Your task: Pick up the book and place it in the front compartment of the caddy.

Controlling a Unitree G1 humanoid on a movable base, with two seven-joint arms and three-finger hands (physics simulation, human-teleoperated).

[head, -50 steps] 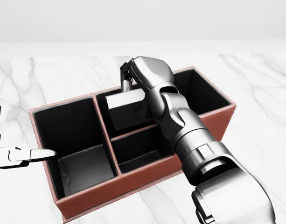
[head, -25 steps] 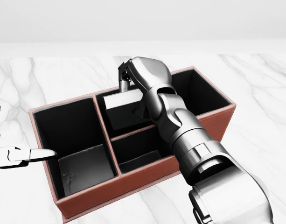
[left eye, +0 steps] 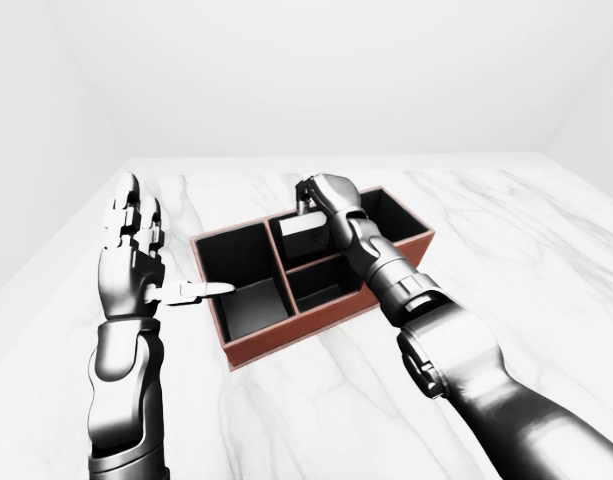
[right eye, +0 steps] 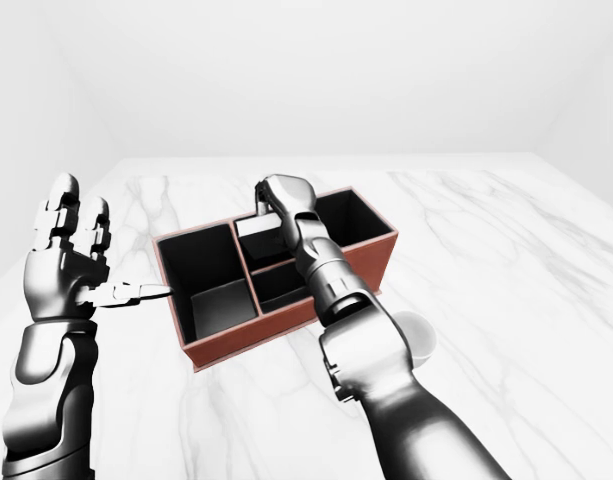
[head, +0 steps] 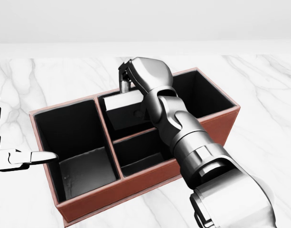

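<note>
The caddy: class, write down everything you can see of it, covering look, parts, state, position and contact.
The caddy is a long, open-topped box with reddish-brown walls and a black lining, standing upright and askew on the white marble table. Dividers make one big compartment at its left end and smaller ones beside it. The right hand holds a black-and-white book in the upper middle compartment. The open left hand stays beside it.

Glossy silver-grey segmented arms with dark joints, five-fingered left robot hand
</note>
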